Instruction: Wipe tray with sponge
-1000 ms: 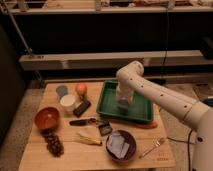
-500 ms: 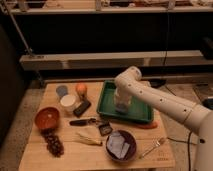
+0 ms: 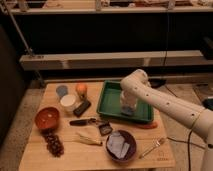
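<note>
A wooden table [image 3: 75,157] stands in a dim room with dark shelving behind. In the camera view, the green tray [image 3: 112,98] sits right of the table's centre. The white arm [image 3: 167,104] reaches in from the right and bends down, so the gripper [image 3: 128,108] is over the tray, well above its floor. It is partly shut; it cannot be told whether the pale shape beneath it is the sponge. Left of the tray lie an orange [image 3: 81,89], a white bowl [image 3: 68,102] and a red bowl [image 3: 47,118]. A fork [image 3: 154,147] lies near the front right. Any lettering is too small to read.
</note>
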